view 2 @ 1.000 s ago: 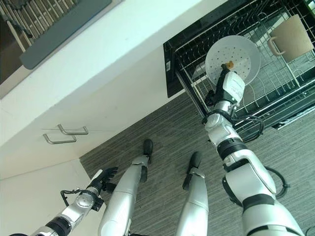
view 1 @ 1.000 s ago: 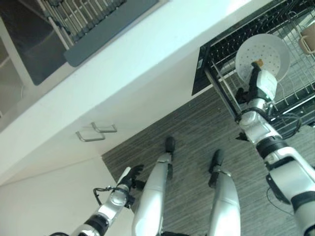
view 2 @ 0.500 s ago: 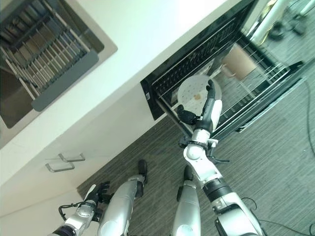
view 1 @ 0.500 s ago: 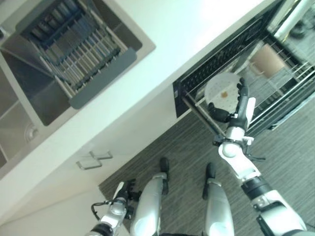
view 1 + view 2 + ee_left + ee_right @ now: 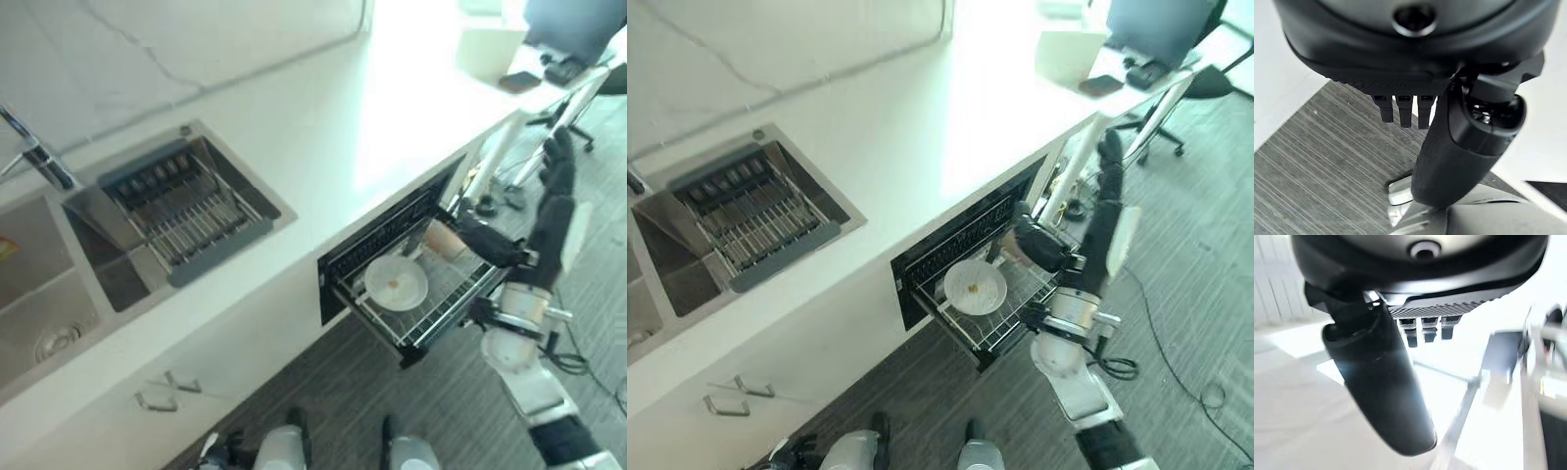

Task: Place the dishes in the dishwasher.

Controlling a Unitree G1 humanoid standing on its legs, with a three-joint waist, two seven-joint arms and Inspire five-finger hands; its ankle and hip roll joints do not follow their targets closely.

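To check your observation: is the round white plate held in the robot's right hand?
No, the round white plate lies in the dishwasher rack; the right hand is raised, open.

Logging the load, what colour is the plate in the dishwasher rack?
White, with a small brownish spot at its centre; the plate shows best in the right eye view.

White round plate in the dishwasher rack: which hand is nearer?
Right. The right hand is raised, open, just beside the pulled-out wire rack holding the white round plate. The left hand hangs low over the grey floor, away from it.
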